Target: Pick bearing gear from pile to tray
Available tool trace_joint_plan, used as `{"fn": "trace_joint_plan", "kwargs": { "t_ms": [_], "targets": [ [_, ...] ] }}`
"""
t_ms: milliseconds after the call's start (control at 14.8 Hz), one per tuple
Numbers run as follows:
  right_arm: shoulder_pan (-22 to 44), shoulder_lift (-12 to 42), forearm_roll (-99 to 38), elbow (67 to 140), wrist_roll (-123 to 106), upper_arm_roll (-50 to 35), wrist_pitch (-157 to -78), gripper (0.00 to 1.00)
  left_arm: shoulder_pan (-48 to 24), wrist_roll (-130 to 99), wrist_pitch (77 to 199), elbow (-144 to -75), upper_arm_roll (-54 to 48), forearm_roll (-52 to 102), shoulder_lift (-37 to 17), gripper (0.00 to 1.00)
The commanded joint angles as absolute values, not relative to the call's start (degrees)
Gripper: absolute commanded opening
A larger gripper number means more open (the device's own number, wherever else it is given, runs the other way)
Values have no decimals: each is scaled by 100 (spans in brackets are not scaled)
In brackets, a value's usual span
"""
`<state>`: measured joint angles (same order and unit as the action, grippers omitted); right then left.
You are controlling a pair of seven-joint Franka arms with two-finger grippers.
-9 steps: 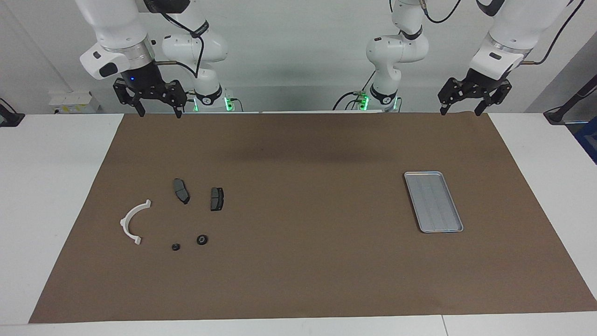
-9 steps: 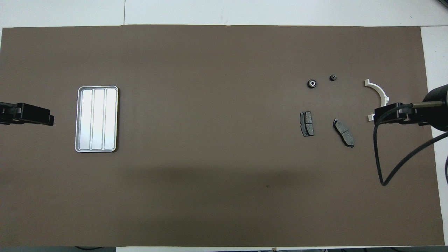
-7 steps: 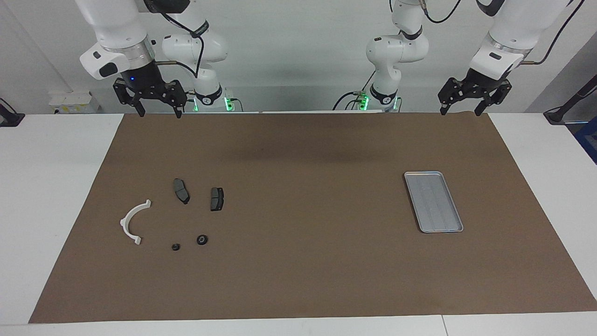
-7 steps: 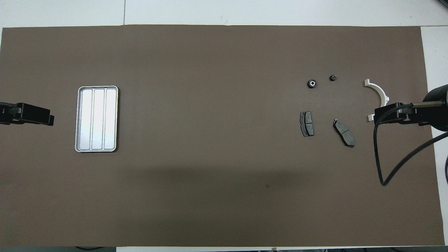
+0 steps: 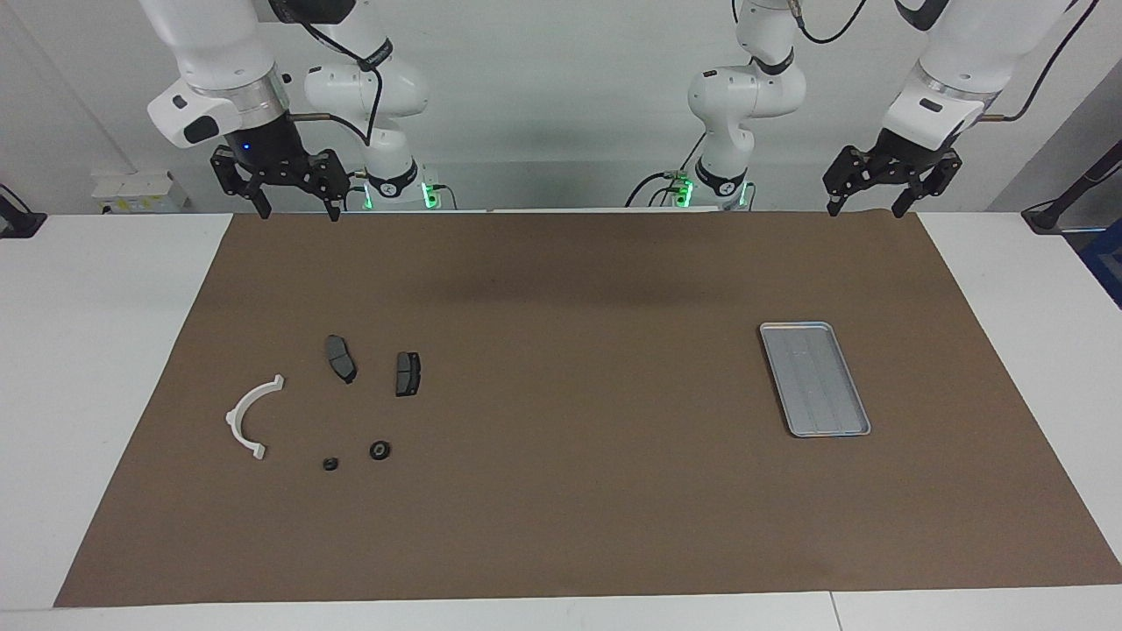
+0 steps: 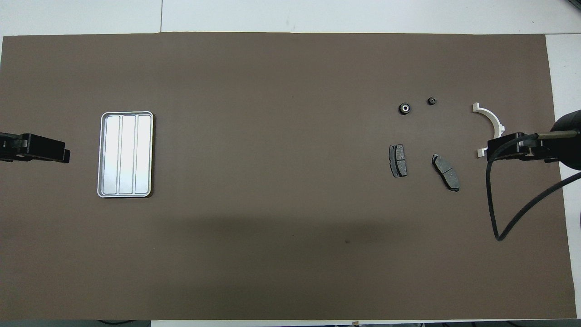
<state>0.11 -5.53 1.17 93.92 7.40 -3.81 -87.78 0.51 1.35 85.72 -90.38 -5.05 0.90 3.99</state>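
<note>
Right hand [image 5: 298, 213] slightly shifted, both hands wide open, empty.

Both Franka arms stood raised at the robots' end of the table, neither one holding anything. The right gripper [image 5: 298, 210] hung from a white wrist with its black fingers [image 5: 262, 207] pointing straight down and spread wide apart, a small blue light glowing on the dark housing above them. The left gripper [image 5: 864, 208] hung from a forearm that slanted in from the outer side, its wrist pointing straight down, its fingers [image 5: 901, 207] likewise parted and empty. In the overhead view the right gripper [image 6: 492, 152] and the left gripper [image 6: 63, 156] showed as dark bars entering from the edges, a black cable looping beneath the right wrist.
</note>
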Motion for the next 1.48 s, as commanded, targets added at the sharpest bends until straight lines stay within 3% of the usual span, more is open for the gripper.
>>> {"fn": "trace_joint_plan", "kwargs": {
  "t_ms": [0,1146,1416],
  "targets": [
    [-132,-606,9,9396,756,-448,-8780,100,18,167,8631,-9290,-457,167,615,100],
    [-53,-659,18,9475,764,-448,-8833,100,18,167,8631,-9290,-457,167,615,100],
    [-44,-467,26,9685,800,-457,-9429,100,18,167,8631,-9290,-457,167,615,100]
  ]
}}
